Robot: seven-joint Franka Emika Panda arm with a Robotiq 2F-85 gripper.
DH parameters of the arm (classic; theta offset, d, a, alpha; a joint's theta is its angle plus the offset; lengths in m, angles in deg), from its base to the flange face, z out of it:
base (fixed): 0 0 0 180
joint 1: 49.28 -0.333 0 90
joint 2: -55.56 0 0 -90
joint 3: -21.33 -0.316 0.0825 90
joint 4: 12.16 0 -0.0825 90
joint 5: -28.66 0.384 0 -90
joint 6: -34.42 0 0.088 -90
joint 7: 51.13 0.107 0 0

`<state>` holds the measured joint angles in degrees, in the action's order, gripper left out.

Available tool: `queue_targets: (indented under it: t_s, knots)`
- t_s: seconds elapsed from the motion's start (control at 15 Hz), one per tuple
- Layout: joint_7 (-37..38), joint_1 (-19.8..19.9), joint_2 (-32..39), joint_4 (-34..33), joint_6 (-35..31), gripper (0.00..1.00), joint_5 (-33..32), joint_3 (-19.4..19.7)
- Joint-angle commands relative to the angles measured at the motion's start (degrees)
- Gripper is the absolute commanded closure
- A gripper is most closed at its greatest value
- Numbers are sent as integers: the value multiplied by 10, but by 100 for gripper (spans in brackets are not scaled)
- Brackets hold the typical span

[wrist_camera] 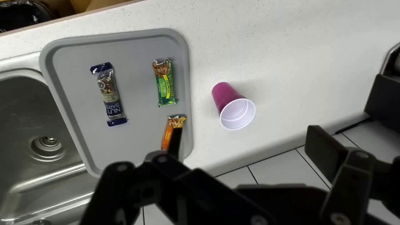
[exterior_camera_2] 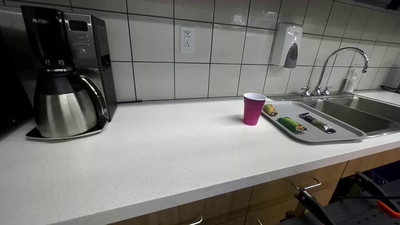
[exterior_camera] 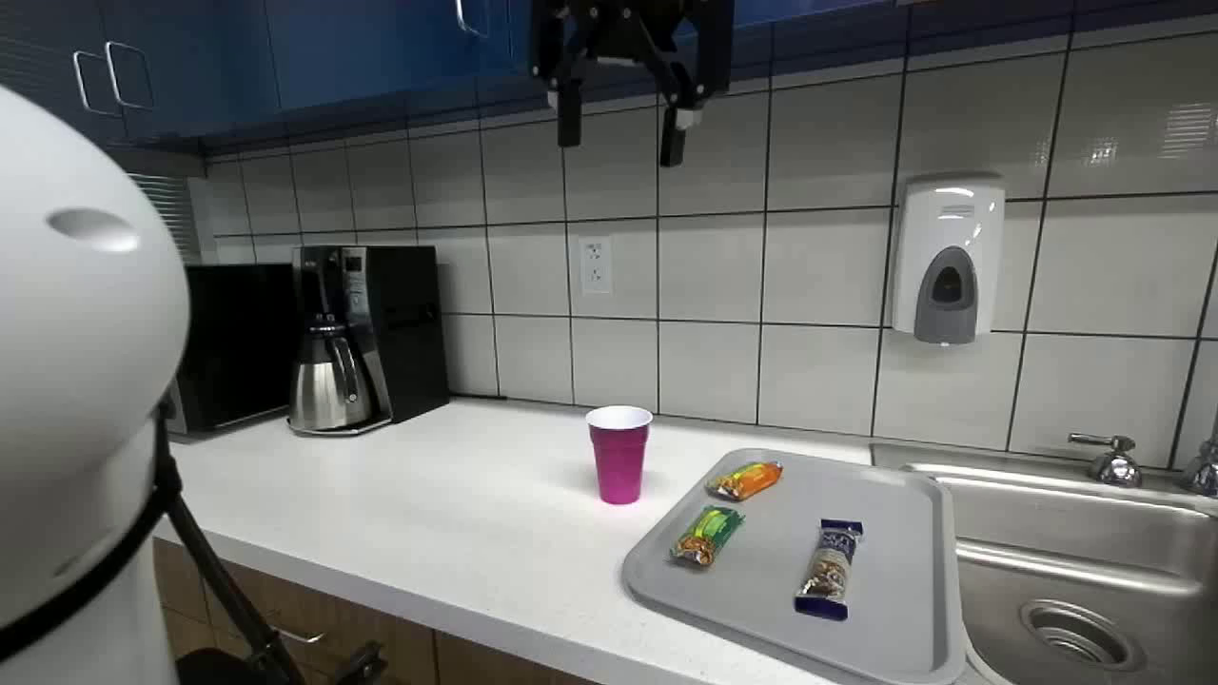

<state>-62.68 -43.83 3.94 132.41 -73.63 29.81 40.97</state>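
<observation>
Spread hand (exterior_camera: 620,152) hangs above cup (exterior_camera: 619,461); navy bar (wrist_camera: 109,95) reads "NUT BARS", green bar (wrist_camera: 166,86) apparently "Nature Valley".

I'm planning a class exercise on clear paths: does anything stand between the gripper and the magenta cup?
Nothing visible does. The open gripper hangs above the counter, and the wrist view shows the magenta cup uncovered. The gray tray lies beside it, not between.

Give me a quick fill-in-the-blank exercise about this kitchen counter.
The tray holds exactly ____ bars.
Inside, the cup is coloured ____.
Open or shut, the jaws stand ____.
Of cup and coffee maker, the ____ is nearer the tray.
Missing words: three; white; open; cup.
</observation>
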Motion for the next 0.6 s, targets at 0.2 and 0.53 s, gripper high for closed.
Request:
queue_targets:
  t_s: [0.2, 0.53]
  knots:
    - [-8, 12, 5, -2, 1, 0, 9, -8]
    - [-15, 17, 7, 7, -20, 0, -8, -13]
